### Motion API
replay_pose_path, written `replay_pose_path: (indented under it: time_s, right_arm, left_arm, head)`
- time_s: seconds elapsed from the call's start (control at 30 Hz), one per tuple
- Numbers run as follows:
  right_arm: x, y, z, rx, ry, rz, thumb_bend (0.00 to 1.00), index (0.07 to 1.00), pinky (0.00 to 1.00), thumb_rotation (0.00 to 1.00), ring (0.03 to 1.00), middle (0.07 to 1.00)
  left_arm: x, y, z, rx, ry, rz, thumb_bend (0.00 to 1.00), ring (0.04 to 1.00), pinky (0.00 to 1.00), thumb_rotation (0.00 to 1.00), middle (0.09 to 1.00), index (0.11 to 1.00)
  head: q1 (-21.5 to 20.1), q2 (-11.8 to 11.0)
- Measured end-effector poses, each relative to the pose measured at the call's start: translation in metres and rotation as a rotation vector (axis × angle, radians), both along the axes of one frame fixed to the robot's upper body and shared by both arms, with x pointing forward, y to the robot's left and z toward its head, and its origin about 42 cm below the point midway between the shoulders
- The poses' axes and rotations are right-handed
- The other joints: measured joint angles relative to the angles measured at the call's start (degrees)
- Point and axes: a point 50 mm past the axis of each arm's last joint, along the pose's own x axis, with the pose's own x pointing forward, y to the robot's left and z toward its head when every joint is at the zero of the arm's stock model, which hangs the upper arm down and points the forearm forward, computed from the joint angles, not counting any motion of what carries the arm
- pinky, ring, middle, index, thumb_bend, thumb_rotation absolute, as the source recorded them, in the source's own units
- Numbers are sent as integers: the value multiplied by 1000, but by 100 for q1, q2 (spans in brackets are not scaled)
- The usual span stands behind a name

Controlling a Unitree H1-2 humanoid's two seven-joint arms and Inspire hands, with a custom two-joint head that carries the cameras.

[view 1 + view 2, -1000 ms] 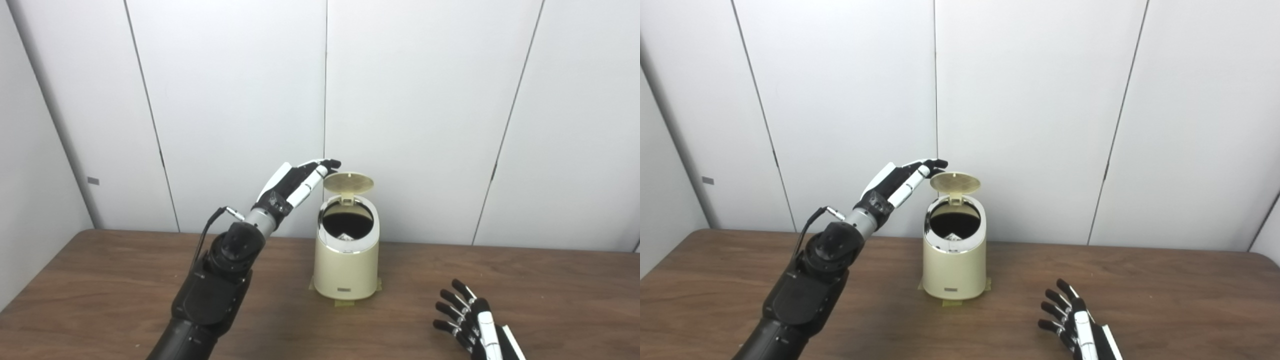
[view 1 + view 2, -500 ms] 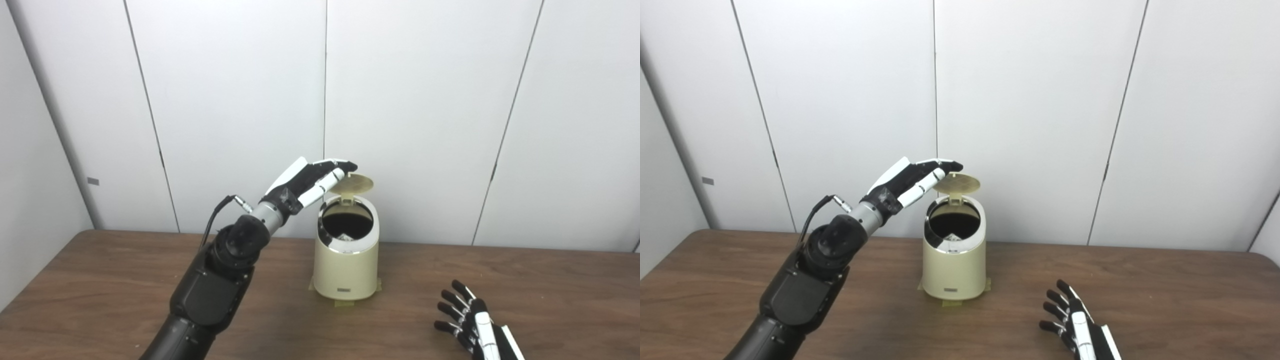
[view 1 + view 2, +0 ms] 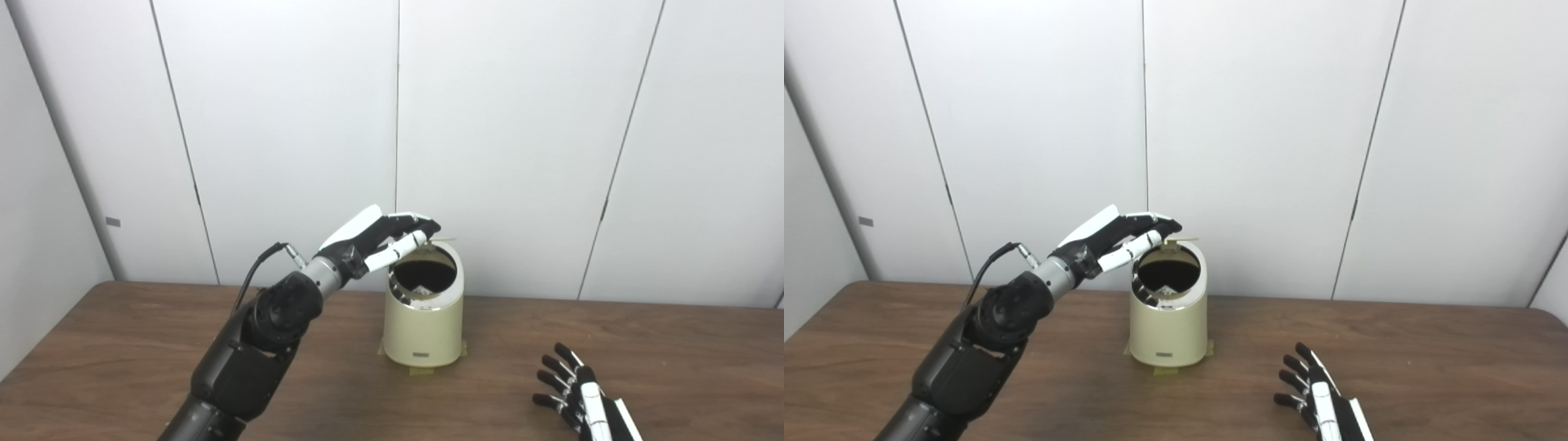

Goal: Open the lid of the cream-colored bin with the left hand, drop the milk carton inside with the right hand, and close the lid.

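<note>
Cream-coloured bin [image 3: 423, 327] upright at centre of brown wood-grain surface [image 3: 122, 367], close to white panelled wall [image 3: 520, 122]. Tan tape tabs [image 3: 420, 370] visible under bin base at 6 o'clock. Small grey label [image 3: 420, 354] low on bin front. Chrome rim around mouth; interior dark. Pale corner of milk carton [image 3: 422, 288] just visible inside bin, low in the opening; rest of carton hidden.

Lid [image 3: 442, 241] hinged at 12 o'clock of the mouth, seen nearly edge-on as a thin cream line, tilted low over the back of the rim; mouth not covered.

Left hand [image 3: 373, 237] raised at 10 o'clock of bin mouth, palm down, fingers [image 3: 405, 245] extended and close together, gripping nothing. Fingertips over the lid's left part, apparently resting on it; contact cannot be confirmed. Black forearm running down to 7 o'clock, cable [image 3: 260, 269] looping off the wrist.

Right hand [image 3: 1320, 398] low at 4 o'clock of bin, well apart from it, held above the surface near the bottom edge, partly cut off by frame. Fingers spread and extended, holding nothing.
</note>
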Motion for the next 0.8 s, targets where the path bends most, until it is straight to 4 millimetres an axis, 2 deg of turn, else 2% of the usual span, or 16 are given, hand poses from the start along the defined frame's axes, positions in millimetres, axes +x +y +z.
replay_pose_path:
  time_s: [0.23, 0.37, 0.47, 0.67, 0.8]
  right_arm:
    - [-1, 1, 1, 6, -1, -6, 572, 916, 675, 1000, 830, 868]
    - [-1, 1, 1, 7, -1, -6, 574, 915, 671, 1000, 829, 866]
    - [-1, 1, 1, 5, -2, -6, 581, 912, 667, 1000, 824, 863]
    - [-2, 2, 1, 4, -2, -6, 586, 907, 660, 1000, 818, 858]
    - [-2, 3, 1, 5, -2, -5, 589, 905, 670, 1000, 820, 855]
  left_arm:
    - [-4, 3, -6, 112, -54, -20, 478, 828, 798, 1000, 834, 819]
    - [-8, 3, -13, 153, -42, -27, 438, 836, 803, 1000, 840, 825]
    - [-12, 6, -14, 184, -50, -31, 422, 845, 807, 965, 847, 822]
    - [-17, 3, -19, 353, -134, -62, 456, 860, 816, 1000, 832, 824]
    - [-20, 0, -25, 478, -210, -85, 462, 873, 865, 1000, 831, 818]
  head:
    - [-9, 70]
    - [-9, 114]
    - [-9, 123]
    - [-35, 167]
    - [-70, 211]
